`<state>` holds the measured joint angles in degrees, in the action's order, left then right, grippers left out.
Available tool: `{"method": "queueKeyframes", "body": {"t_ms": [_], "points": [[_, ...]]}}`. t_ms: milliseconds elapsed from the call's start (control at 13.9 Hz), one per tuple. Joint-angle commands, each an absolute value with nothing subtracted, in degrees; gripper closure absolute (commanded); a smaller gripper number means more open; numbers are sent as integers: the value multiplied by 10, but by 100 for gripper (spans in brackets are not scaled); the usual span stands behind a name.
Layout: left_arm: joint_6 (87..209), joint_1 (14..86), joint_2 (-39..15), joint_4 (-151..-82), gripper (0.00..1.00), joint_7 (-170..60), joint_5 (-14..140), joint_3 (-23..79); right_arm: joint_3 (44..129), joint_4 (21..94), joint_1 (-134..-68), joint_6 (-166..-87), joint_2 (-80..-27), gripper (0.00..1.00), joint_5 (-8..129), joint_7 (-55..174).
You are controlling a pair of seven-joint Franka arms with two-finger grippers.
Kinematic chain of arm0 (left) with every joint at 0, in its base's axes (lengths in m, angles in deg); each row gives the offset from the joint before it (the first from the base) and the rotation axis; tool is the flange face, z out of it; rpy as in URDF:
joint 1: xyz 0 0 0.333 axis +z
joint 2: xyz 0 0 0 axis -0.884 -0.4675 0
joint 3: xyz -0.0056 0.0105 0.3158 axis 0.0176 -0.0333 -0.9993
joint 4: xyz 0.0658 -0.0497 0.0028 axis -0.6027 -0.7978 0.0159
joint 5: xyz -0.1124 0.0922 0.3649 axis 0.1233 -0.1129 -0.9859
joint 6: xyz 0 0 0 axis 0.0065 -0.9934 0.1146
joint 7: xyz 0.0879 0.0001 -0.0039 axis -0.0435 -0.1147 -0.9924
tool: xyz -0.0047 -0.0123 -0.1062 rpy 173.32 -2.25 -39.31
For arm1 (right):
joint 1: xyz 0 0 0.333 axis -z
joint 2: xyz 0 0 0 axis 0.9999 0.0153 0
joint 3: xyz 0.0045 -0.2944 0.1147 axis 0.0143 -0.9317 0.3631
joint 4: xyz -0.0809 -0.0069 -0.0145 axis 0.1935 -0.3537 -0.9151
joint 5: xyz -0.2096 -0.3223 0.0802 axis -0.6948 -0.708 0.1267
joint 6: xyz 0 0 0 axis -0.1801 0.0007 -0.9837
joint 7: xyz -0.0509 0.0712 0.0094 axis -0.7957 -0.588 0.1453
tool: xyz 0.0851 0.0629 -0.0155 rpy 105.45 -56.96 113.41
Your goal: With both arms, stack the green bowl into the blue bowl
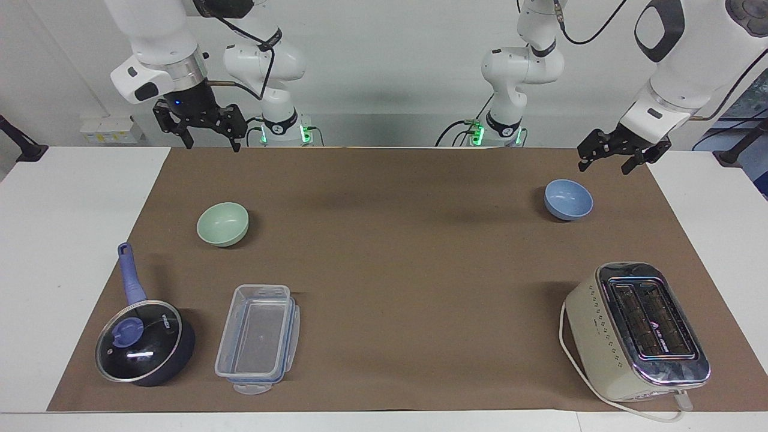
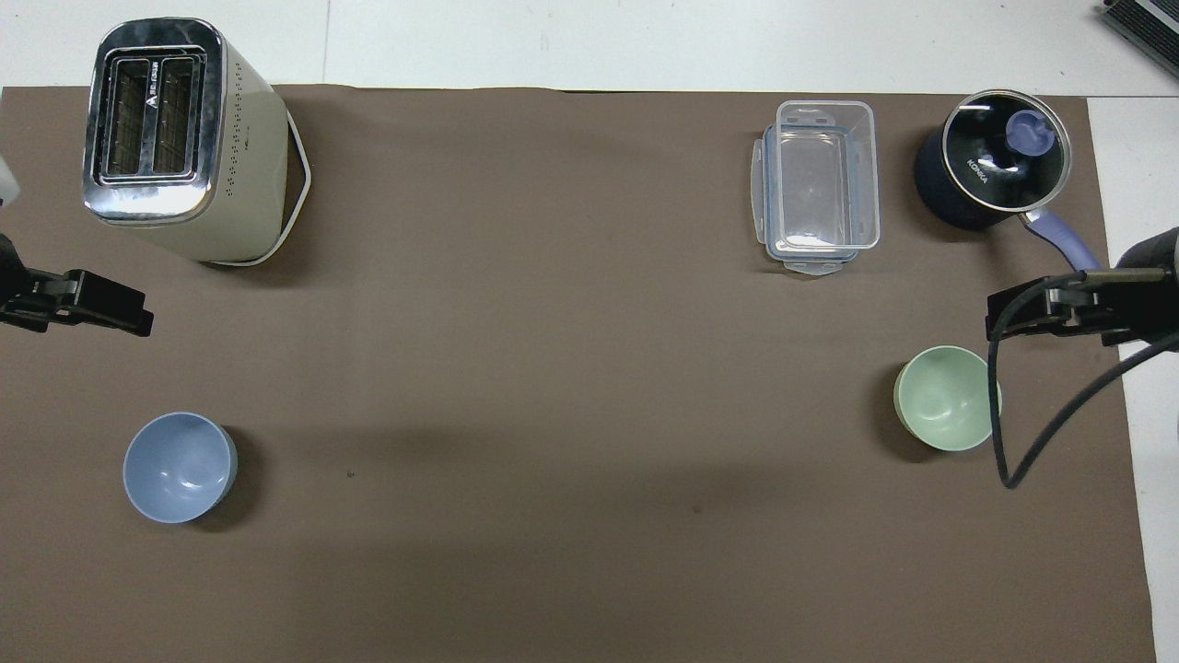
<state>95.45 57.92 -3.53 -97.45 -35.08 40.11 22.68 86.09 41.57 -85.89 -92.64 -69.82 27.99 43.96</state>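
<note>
The pale green bowl [image 1: 222, 223] [image 2: 947, 398] sits upright and empty on the brown mat toward the right arm's end. The light blue bowl [image 1: 568, 199] [image 2: 178, 466] sits upright and empty toward the left arm's end. My right gripper [image 1: 211, 143] [image 2: 999, 318] hangs high over that end of the mat, well above the green bowl, open and holding nothing. My left gripper [image 1: 605, 167] [image 2: 134, 315] hovers above the mat's edge close to the blue bowl without touching it, open and holding nothing.
A dark blue lidded saucepan [image 1: 144, 342] and a clear plastic container [image 1: 258, 339] lie farther from the robots than the green bowl. A cream toaster [image 1: 636, 330] with its cord stands farther out than the blue bowl. The brown mat [image 1: 396, 258] covers the table.
</note>
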Motion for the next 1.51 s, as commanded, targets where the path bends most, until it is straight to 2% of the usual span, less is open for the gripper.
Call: {"method": "queueKeyframes", "body": {"t_ms": [0, 648, 1441], "points": [[984, 583, -7, -1018, 0, -341, 395, 228, 861, 430, -853, -929, -710, 0, 281, 451], [1073, 607, 41, -1127, 0, -285, 395, 227, 860, 430, -853, -929, -711, 0, 281, 452], [1220, 706, 69, -1293, 0, -88, 395, 227, 859, 430, -853, -928, -711, 0, 281, 456]]}}
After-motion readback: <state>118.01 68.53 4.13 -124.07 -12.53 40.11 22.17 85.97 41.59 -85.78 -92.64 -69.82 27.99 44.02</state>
